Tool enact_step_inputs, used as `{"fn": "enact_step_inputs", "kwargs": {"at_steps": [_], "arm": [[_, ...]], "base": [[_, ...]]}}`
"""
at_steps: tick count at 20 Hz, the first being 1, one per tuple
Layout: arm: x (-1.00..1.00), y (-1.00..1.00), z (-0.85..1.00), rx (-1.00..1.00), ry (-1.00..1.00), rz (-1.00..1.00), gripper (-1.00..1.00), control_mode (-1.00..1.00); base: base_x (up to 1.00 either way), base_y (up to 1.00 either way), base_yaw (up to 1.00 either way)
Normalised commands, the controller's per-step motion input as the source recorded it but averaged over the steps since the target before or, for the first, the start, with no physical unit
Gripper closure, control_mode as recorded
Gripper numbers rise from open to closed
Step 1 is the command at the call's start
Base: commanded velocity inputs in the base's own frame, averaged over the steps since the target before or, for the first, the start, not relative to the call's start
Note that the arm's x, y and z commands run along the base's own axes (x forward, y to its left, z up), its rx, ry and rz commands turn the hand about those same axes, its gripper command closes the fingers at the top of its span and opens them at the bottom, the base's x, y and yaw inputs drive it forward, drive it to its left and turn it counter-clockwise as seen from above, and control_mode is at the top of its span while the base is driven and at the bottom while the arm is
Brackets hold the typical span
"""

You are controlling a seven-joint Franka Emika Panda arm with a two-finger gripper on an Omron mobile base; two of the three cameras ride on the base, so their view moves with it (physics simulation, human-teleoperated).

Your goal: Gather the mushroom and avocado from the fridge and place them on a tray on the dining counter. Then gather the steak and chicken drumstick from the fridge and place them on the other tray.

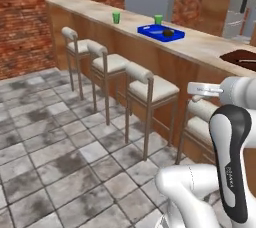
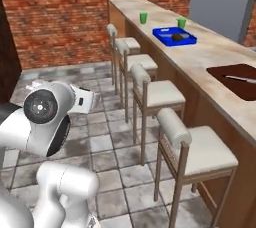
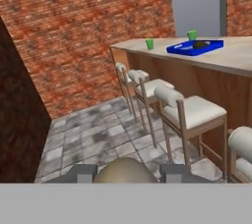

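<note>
Tool (image 3: 126,175) grips a tan lump, mostly cut off below.
Blue tray (image 1: 161,33) on the desk (image 1: 210,47) holds a dark blob, hard to identify.

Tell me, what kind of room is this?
Probably a kitchen's eating area, a bit like a home bar. There's a long dining counter with padded stools along it, green cups and a tray on top, and brick walls.

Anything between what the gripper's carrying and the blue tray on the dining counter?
Padded stools line the dining counter's front, below the blue tray. A green cup stands beside the tray, the avocado inside it. Nothing visible above it.
</note>
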Motion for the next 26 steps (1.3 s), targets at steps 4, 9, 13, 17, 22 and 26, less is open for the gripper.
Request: {"fn": "enact_step_inputs", "kwargs": {"at_steps": [4,9,13,17,22,26], "arm": [[0.0,0.0,0.0,0.0,0.0,0.0,1.0,1.0],[0.0,0.0,0.0,0.0,0.0,0.0,1.0,1.0],[0.0,0.0,0.0,0.0,0.0,0.0,1.0,1.0],[0.0,0.0,0.0,0.0,0.0,0.0,1.0,1.0],[0.0,0.0,0.0,0.0,0.0,0.0,1.0,1.0],[0.0,0.0,0.0,0.0,0.0,0.0,1.0,1.0]], "base": [[0.71,0.62,-0.45],[0.73,0.7,-0.42],[0.74,0.8,-0.37],[0.74,0.88,-0.33],[0.73,0.82,-0.36],[0.66,0.75,-0.39]]}}
